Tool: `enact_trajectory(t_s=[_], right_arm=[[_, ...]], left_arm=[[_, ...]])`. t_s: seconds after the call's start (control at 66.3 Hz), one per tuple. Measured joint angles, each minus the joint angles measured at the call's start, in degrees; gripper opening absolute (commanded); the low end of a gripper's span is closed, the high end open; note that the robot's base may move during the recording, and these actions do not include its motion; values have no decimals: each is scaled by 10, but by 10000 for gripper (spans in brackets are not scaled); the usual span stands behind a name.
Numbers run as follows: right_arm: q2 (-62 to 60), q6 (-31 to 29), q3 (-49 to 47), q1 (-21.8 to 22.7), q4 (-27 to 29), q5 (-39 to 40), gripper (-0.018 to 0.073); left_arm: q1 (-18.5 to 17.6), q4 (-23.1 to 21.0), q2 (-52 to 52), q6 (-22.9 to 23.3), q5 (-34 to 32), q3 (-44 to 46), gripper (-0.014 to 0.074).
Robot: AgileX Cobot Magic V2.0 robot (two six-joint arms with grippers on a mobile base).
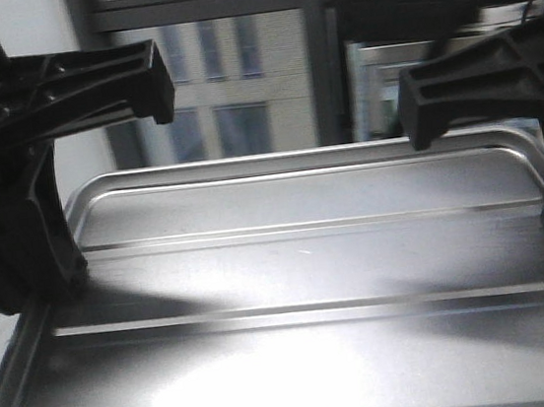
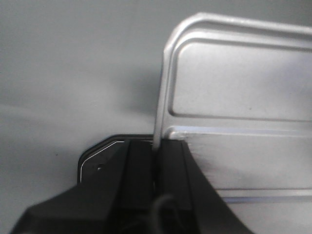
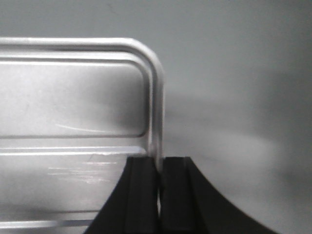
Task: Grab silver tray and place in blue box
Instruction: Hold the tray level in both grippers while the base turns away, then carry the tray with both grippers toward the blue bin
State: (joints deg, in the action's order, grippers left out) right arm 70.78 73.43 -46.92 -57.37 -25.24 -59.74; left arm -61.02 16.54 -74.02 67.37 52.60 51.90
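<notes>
Inside left hand (image 2: 156,148), silver tray (image 2: 234,92) rim

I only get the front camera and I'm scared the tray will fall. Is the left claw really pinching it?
Observer: Yes. In the left wrist view the left gripper is shut on the tray, with the side rim between its two fingers.
Operator: And the other one?
Observer: The right gripper clamps the opposite rim the same way, below a rounded corner.
Operator: Is the blue box under it?
Observer: Past the tray's edges both wrist views show only a plain grey surface. No blue box is in any view.
</notes>
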Motion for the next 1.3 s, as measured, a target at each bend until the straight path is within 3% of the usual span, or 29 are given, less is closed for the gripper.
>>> enact_trajectory(t_s=[1.298], right_arm=[[0,1,0,0,0,-3,60]], left_arm=[[0,0,0,0,-1,0,-104]])
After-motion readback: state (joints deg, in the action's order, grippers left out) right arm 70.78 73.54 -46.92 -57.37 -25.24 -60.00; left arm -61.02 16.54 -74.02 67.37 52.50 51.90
